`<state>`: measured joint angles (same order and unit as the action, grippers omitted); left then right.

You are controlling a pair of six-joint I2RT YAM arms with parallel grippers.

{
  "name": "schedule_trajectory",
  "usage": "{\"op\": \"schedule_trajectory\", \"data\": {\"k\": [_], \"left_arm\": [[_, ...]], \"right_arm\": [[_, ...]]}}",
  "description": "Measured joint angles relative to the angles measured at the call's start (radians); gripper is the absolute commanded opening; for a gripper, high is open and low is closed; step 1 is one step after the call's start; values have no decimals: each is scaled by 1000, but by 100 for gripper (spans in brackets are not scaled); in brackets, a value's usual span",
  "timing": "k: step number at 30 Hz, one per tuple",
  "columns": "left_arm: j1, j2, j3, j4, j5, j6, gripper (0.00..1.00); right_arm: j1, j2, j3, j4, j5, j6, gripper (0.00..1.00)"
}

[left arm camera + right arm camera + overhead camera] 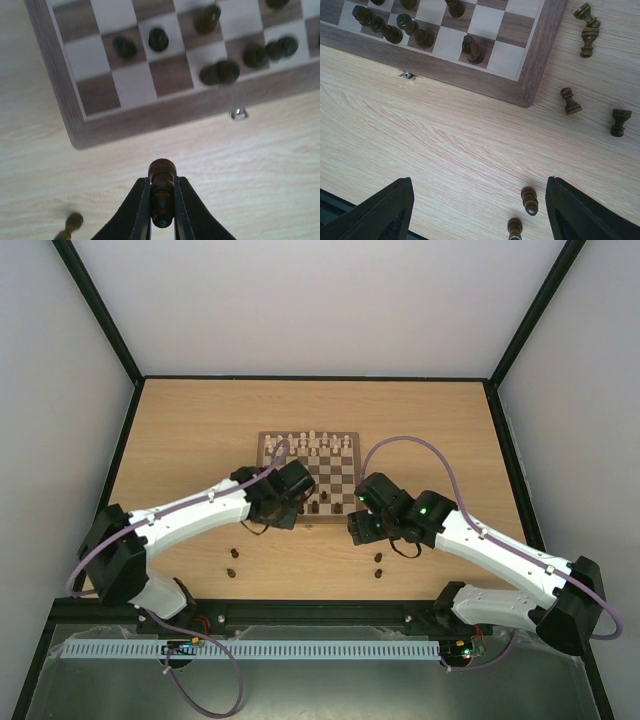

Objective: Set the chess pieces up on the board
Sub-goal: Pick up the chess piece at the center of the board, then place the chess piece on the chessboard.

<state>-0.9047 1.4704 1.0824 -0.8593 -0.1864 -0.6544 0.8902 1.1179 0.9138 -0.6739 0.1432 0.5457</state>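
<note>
Left gripper (162, 192) is clenched on a dark chess piece (162, 172) — the board (150, 116) lies ahead of it, more dark chessmen (158, 39) on its near squares. Right gripper (479, 210) hangs wide apart, holding nothing — two loose chessmen (529, 200) sit on the table (445, 150) between its fingers (395, 210).

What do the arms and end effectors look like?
The left arm and right arm have white links with black joints and white bases. A lilac cable loops along each. Green lights glow at the right wrist. The left end effector and right end effector each have two black fingers.
</note>
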Motion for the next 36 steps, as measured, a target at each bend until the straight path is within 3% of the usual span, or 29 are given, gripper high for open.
{"op": "schedule_trajectory", "data": {"k": [5,14,36], "left_arm": [[48,101,107,2,-11,74,3],[90,216,163,18,-8,150,3],[113,294,185,106,27,182,6]], "right_arm": [[0,-2,-3,0,-2,0,73],[0,-11,-3,7,-5,-3,73],[0,-11,-8,15,-23,-8,73]]}}
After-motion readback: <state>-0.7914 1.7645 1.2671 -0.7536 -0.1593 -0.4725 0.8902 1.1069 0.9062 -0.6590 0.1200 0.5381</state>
